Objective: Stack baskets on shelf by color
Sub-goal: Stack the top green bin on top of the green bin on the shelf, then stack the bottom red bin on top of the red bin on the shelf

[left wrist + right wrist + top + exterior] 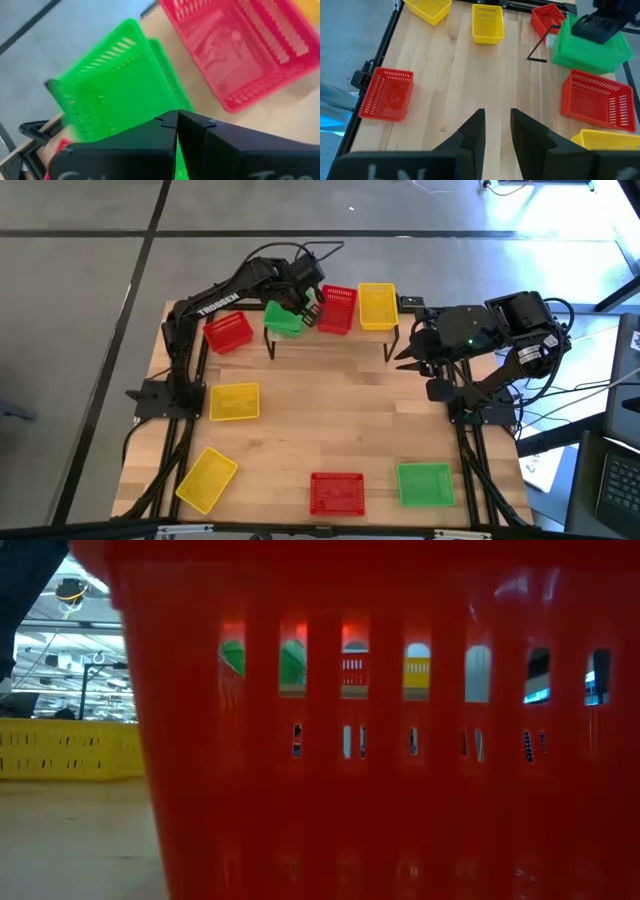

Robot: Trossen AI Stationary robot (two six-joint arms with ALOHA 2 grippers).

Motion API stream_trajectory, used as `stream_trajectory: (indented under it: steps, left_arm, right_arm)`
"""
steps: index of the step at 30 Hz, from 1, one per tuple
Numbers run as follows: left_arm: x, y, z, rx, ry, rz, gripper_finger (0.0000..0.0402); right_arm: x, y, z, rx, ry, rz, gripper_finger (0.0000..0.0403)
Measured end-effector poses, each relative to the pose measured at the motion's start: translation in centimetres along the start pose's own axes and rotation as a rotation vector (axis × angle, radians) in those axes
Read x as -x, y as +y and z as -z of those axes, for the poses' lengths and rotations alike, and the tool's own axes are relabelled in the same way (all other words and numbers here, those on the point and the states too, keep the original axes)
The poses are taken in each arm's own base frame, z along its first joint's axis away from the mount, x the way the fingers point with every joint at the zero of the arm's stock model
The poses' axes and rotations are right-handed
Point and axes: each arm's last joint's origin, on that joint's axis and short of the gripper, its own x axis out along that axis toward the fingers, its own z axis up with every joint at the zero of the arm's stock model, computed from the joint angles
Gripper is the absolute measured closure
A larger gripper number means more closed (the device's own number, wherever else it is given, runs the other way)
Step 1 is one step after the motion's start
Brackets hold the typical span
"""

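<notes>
So the shelf (330, 338) sits along the far edge of the table, and everything's easiest to place off that. The left gripper (300, 305) is over the shelf's left end with its fingers clamped on the rim of a green basket (283, 318), which looks tilted and appears to have a second green one nested under it in the left wrist view. Right next to it on the shelf is a red basket (337, 308), then a yellow basket (377, 305) at the right end. Just left of the shelf on the table is another red one (228, 332). Well in front of the shelf: two yellow baskets (234, 402) (207, 478) on the left, a red one (337, 493) and a green one (424, 484) by the near edge. The right gripper (402, 356) hangs just off the shelf's right end, fingers a bit apart, holding nothing.
</notes>
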Motion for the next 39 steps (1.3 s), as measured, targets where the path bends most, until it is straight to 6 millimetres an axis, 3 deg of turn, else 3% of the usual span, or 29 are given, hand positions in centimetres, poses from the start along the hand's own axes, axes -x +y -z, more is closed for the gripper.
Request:
stream_trajectory:
  steps: [8, 12, 17, 27, 32, 39]
  left_arm:
    - [-0.9, -0.4, 0.5, -0.012, 0.024, -0.003, 0.0401]
    - [-0.2, -0.7, 0.4, -0.031, 0.004, 0.012, 0.0401]
    - [2.8, -1.7, 0.9, -0.171, -0.022, 0.128, 0.0401]
    - [9.4, -5.1, 6.7, -0.361, 0.086, 0.221, 0.0401]
    - [12.4, -6.7, 9.1, -0.401, 0.061, 0.297, 0.0401]
    - [15.4, -7.9, 11.9, -0.458, 0.048, 0.378, 0.0401]
  right_arm:
    - [0.0, 0.0, 0.0, 0.0, 0.0, 0.0, 0.0315]
    - [0.0, 0.0, 0.0, 0.001, 0.0, 0.002, 0.0315]
    - [0.0, 0.1, 0.0, 0.003, 0.0, -0.001, 0.0315]
    - [0.0, 1.9, 0.1, -0.026, 0.006, -0.11, 0.0315]
    - [-2.3, 3.7, 0.7, -0.075, 0.114, -0.143, 0.0315]
    - [-7.7, 7.1, 1.4, -0.157, 0.182, -0.201, 0.0315]
